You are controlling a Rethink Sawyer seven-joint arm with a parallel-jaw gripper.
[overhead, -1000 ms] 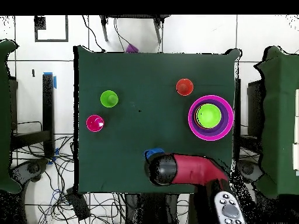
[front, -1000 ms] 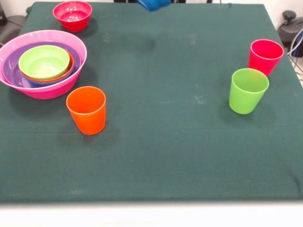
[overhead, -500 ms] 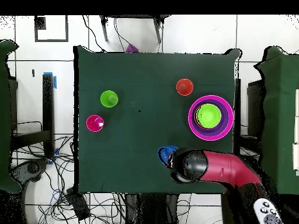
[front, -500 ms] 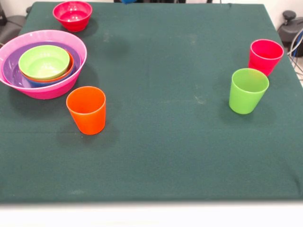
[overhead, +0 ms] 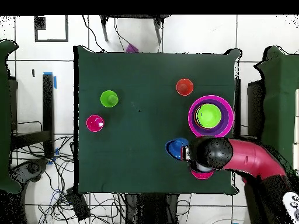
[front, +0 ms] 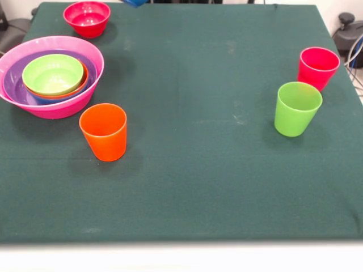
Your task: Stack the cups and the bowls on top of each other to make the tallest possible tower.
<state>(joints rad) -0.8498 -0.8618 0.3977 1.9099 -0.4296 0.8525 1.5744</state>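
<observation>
The tower stands at the front view's left: a huge pink bowl holding purple, blue, orange and lime green bowls. It also shows in the overhead view. A red-pink bowl sits behind it, mostly under the arm in the overhead view. The orange cup, lime green cup and red-pink cup stand upright and apart. My gripper is shut on a dark blue cup, held above the table near the tower. Only the cup's bottom shows at the front view's top edge.
The red arm reaches in over the table's edge beside the tower. The green table has open cloth between the orange cup and the two cups on the other side. Cables lie on the floor around it.
The arm has swung with the dark blue cup toward the tower: rightward in the overhead view, leftward along the front view's top edge. Now it covers the red-pink bowl from above.
</observation>
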